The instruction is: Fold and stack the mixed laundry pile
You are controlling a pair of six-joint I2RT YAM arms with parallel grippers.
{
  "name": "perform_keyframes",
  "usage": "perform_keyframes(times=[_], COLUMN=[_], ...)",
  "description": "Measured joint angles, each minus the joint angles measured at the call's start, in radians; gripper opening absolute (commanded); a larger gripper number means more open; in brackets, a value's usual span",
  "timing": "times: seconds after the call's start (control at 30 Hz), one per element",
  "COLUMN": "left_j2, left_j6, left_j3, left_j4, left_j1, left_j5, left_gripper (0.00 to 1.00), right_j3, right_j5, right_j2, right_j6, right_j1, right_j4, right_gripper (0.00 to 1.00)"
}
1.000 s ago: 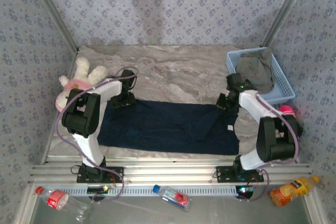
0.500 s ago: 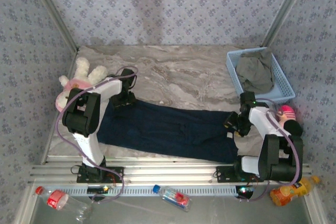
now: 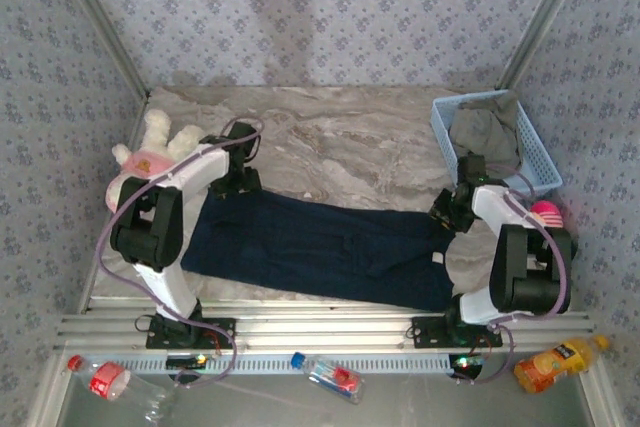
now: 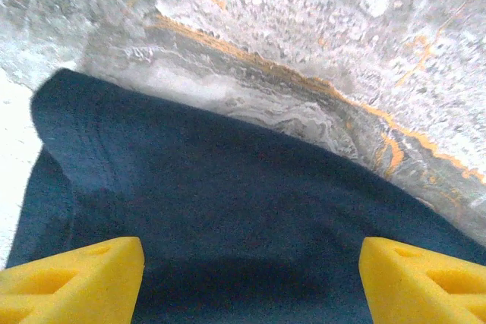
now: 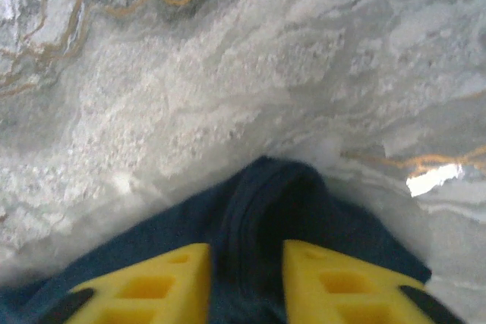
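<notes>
The large navy garment [image 3: 320,247] lies spread flat across the table between the two arms. My left gripper [image 3: 237,182] hovers open over its far left corner, and in the left wrist view its jaws [image 4: 250,282] stand wide apart above the navy cloth [image 4: 228,187]. My right gripper [image 3: 447,215] is at the garment's right edge. Its yellow fingers [image 5: 247,278] are closing around a raised ridge of navy fabric [image 5: 273,195]. The olive-grey garment [image 3: 487,135] sits crumpled in the light blue basket [image 3: 545,162] at the far right.
A pink-and-cream plush toy [image 3: 150,152] lies by the left wall beside the left arm. A pink object [image 3: 545,212] sits by the right arm. Two water bottles [image 3: 112,379] [image 3: 330,375] and an orange juice bottle [image 3: 555,362] lie below the arm bases.
My right gripper left the garment's far right corner, opened, swung nearer and outward, then began closing on a fold at the right edge. The cloth's right end has shifted. The left gripper edged slightly farther away.
</notes>
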Motion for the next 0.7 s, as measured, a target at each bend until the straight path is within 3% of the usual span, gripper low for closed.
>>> perform_keyframes(times=[0.13,0.43,0.5,0.6,0.7], left_j2=[0.068,0.093,0.089,0.078,0.052], left_j6=[-0.017,-0.035,-0.035,-0.034,-0.023], left_j3=[-0.024,-0.025,-0.027,-0.028,-0.028], left_j4=[0.019,0.032,0.031,0.012,-0.020], left_j1=[0.006,0.032,0.032,0.034,0.033], left_j5=[-0.002,0.000,-0.003,-0.018,-0.026], left_gripper=[0.75,0.75,0.75,0.75,0.76], right_j3=[0.004,0.020,0.020,0.030,0.066], right_j5=[0.027,0.057,0.056,0.053,0.060], right_j2=[0.022,0.026,0.029,0.034,0.027], right_j6=[0.000,0.001,0.001,-0.004,-0.013], right_j1=[-0.022,-0.096,-0.091,-0.071,-0.035], right_j4=[0.030,0.008,0.010,0.008,-0.022], right_gripper=[0.00,0.00,0.10,0.33,0.42])
